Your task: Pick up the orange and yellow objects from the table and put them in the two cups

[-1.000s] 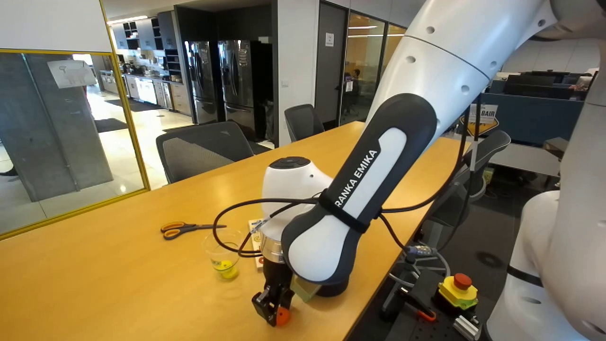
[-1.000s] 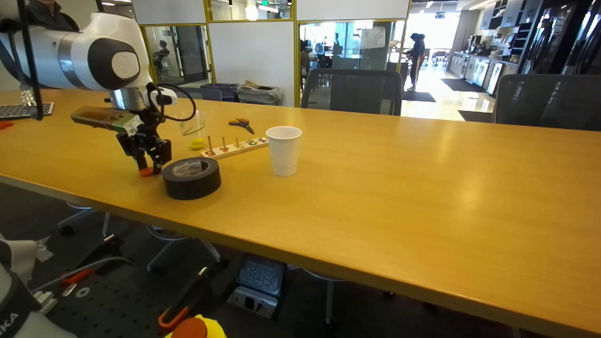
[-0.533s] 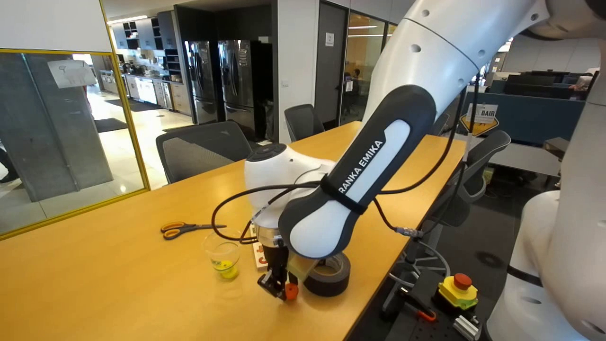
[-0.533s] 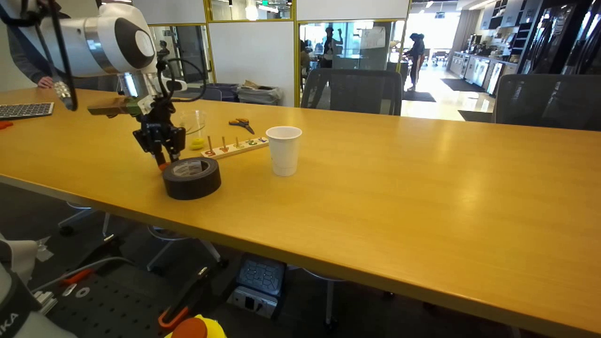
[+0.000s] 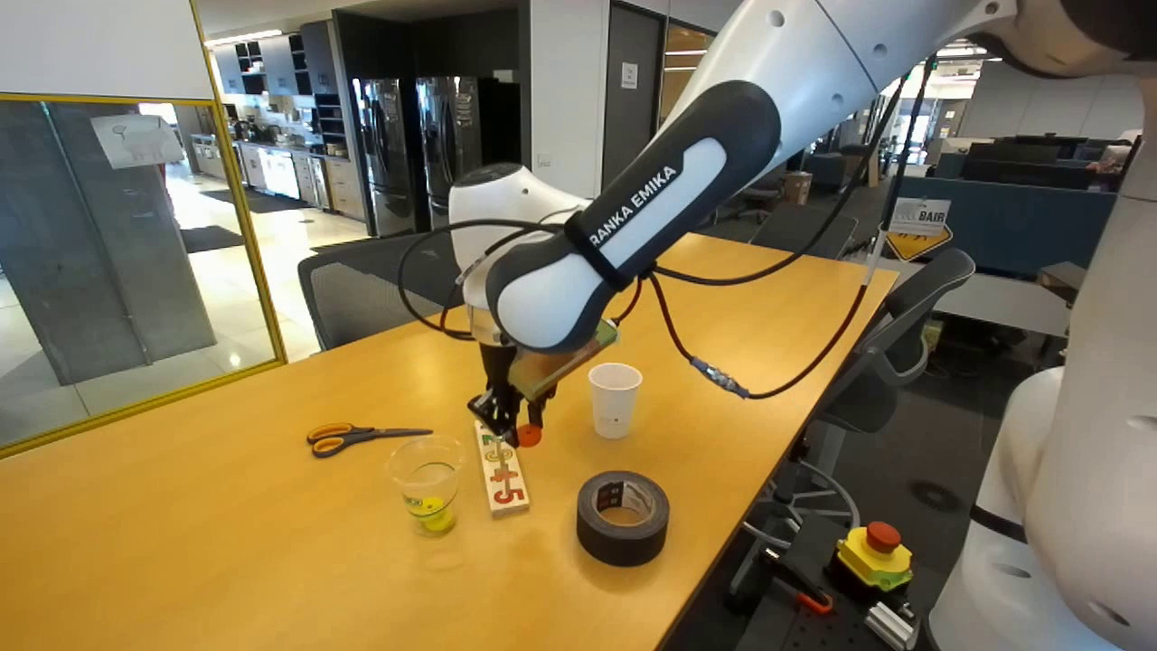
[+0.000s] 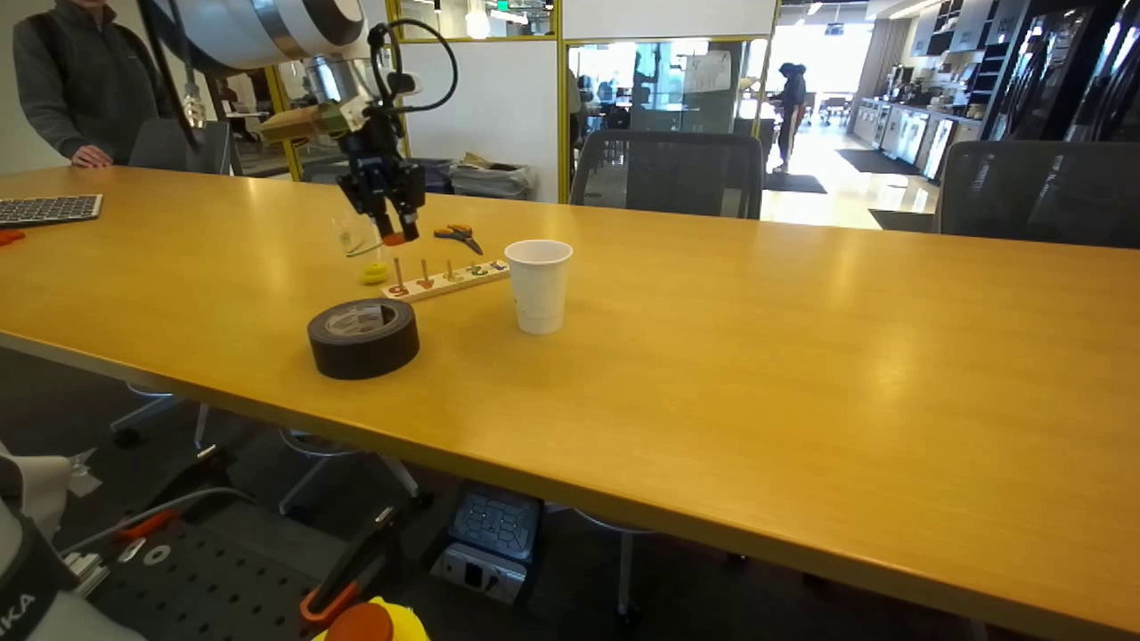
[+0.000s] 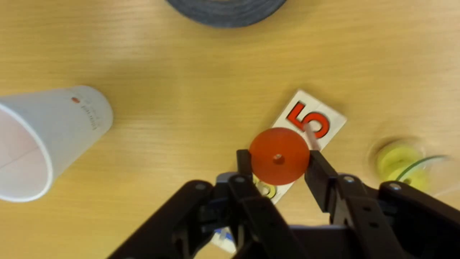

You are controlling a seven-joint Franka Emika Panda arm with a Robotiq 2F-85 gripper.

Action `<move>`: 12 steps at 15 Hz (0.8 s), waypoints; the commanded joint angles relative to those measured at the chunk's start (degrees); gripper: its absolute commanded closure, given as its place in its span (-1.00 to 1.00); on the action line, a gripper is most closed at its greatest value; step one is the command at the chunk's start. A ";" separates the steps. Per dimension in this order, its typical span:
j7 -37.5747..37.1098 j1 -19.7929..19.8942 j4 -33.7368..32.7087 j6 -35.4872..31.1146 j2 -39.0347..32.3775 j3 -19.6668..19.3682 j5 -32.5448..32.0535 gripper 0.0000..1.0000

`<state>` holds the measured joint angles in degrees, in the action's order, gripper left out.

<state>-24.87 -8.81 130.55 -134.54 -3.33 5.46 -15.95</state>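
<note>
Partial completion of a sorting task, judged to be past its midpoint. The Robotiq gripper point(image 7: 278, 156) is holding a red-orange disc point(image 7: 279, 145) with a central hole; its jaws are clamping on opposite sides of the rim, and the disc is hanging clear of the light-wood surface point(image 6: 757, 383), overlapping the numbered peg board point(image 5: 502, 475) in the wrist view. The clear plastic cup point(image 5: 423, 477) is standing well in from the robot-side long edge, and a yellow disc point(image 5: 436, 517), possibly one of two, is apparently resting on its floor, so the yellow share of the work is probably standing complete. The white paper cup point(image 5: 615, 407) is standing upright, nearer that same edge; its floor is showing in no view, so whether any orange piece is lying inside cannot be told. The held disc is not yet sitting in either cup; bringing it over the white cup's rim and releasing it there is probably what is remaining. In an exterior view an orange item point(image 6: 11, 237) beside the keyboard point(image 6: 49, 209) is running off the border, too cropped to identify. The black duct tape roll point(image 6: 365, 356) is lying flat toward the robot-side edge, and the orange-handled scissors point(image 5: 360, 436) toward the opposite long edge.
</note>
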 commanded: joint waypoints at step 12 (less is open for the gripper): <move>2.95 10.14 -7.19 0.50 -1.05 -9.22 -1.84 0.56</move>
<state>-22.26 0.79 124.79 -134.19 -4.22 -3.19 -17.72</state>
